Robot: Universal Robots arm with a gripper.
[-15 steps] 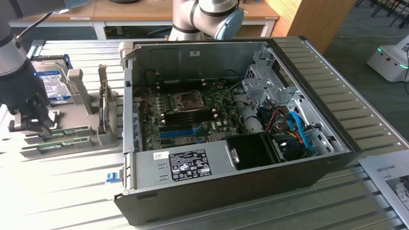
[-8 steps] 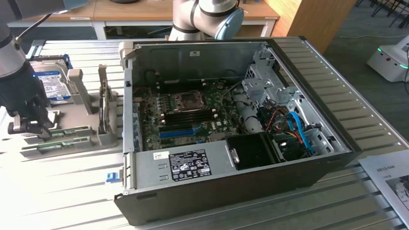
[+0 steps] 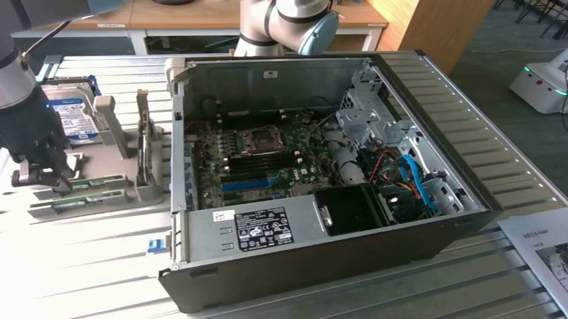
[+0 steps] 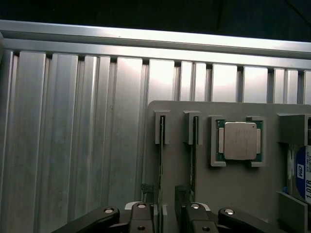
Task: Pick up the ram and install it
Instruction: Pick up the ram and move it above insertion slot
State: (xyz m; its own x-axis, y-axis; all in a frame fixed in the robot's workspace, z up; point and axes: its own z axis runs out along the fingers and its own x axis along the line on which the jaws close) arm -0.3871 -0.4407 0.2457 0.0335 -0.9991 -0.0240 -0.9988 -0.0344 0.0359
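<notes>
Two ram sticks stand on edge in a grey holder [image 4: 233, 194]. In the wrist view they are thin dark lines, one ram stick [image 4: 161, 150] and a second [image 4: 194, 145] beside it. In the exterior view the green ram sticks [image 3: 89, 183] lie at the left of the table. My gripper [image 3: 40, 174] hangs low over their near end. Its jaws are open, and in the wrist view my gripper [image 4: 166, 218] has its fingertips [image 4: 142, 217] on either side of the first stick, with nothing gripped. The open computer case [image 3: 222, 229] holds the motherboard [image 3: 266, 156].
A CPU [image 4: 239, 141] sits in a pocket of the holder beside the sticks. A hard drive [image 3: 73, 118] with a blue-white label stands further along. A blue slot [image 3: 244, 184] runs across the motherboard. Ribbed metal table [image 4: 73, 136] surrounds the holder. Papers [image 3: 543, 247] lie at the exterior view's right.
</notes>
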